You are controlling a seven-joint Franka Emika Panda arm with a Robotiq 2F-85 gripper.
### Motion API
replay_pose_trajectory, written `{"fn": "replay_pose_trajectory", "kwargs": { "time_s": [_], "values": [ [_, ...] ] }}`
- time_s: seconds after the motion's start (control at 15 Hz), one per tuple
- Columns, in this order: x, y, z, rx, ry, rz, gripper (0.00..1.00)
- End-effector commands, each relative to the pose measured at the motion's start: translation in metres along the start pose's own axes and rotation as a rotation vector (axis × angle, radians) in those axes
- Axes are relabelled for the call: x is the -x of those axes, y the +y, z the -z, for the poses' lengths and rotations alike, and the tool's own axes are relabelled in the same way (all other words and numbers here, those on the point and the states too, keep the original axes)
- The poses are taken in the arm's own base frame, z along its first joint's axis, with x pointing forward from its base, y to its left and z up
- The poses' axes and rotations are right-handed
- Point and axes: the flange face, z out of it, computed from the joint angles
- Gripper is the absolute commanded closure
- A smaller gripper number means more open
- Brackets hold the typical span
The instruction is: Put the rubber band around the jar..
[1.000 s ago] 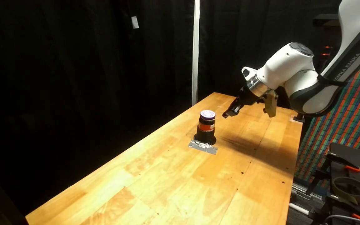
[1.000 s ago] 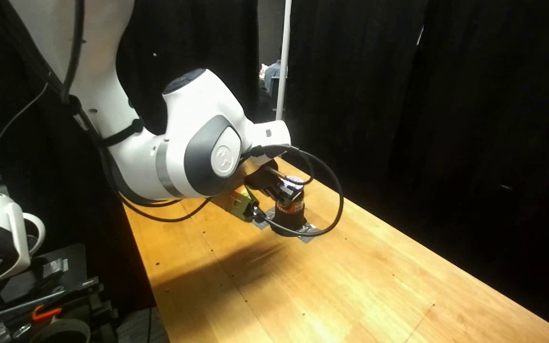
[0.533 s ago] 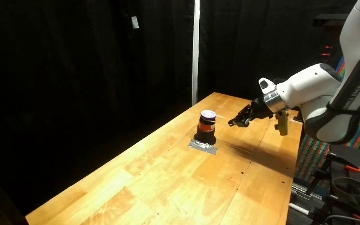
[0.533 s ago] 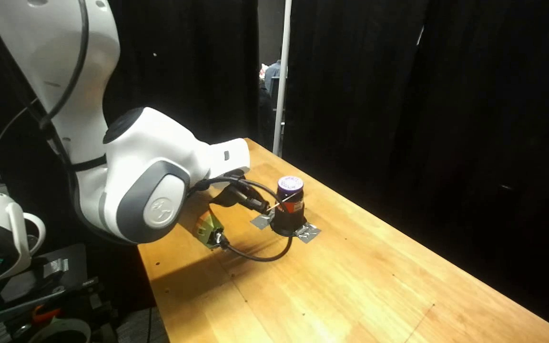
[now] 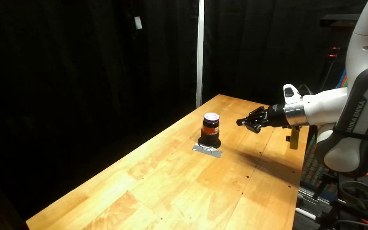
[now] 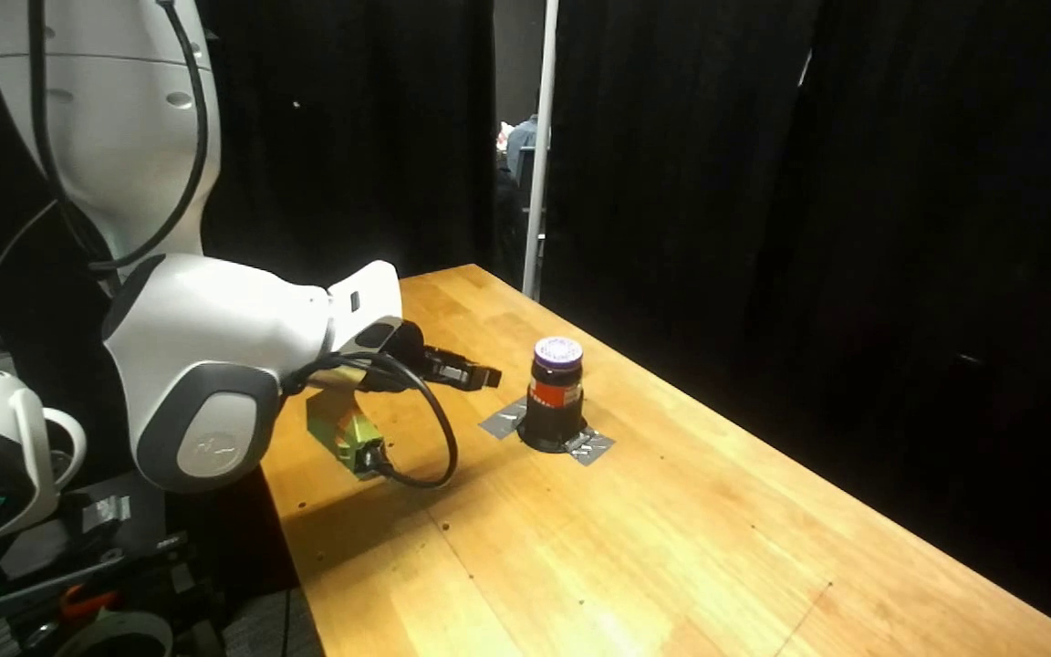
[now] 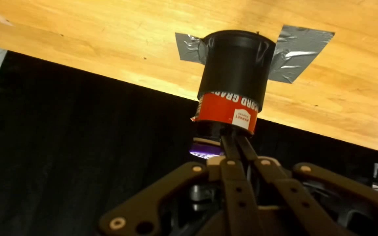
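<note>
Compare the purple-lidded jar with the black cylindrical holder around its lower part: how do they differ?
Look: the purple-lidded jar carries an orange-red label; the black cylindrical holder shows none.
Width: the holder is slightly wider than the jar, whose lower part sits inside it.
Fastening: silver tape fixes the holder to the wooden table; no tape shows on the jar.
Both look round and stand upright.

Back goes the end effector (image 5: 239,122), farther off, and the once-taut rubber band (image 7: 207,141) now hugs the jar (image 7: 226,109) below the lid (image 7: 205,149)!
</note>
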Motion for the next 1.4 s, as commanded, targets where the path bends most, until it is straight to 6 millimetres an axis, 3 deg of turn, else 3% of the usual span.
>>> {"fn": "replay_pose_trajectory", "kwargs": {
  "time_s": [0.0, 0.07, 0.13, 0.2, 0.53, 0.73, 1.0, 1.33],
  "values": [
    [-0.029, -0.008, 0.002, 0.045, 0.067, 0.009, 0.91],
    [-0.022, -0.009, 0.005, 0.06, 0.081, 0.008, 0.91],
    [-0.011, -0.006, 0.011, 0.057, 0.049, 0.001, 0.82],
    [-0.017, -0.003, 0.012, 0.031, -0.005, 0.009, 0.63],
    [-0.02, 0.03, 0.025, 0.046, -0.331, 0.063, 0.28],
    [-0.014, 0.054, 0.017, 0.038, -0.506, 0.054, 0.04],
    [0.004, 0.07, 0.021, 0.038, -0.618, 0.094, 0.0],
    [0.024, 0.071, 0.039, 0.094, -0.67, 0.06, 0.0]
  ]
}}
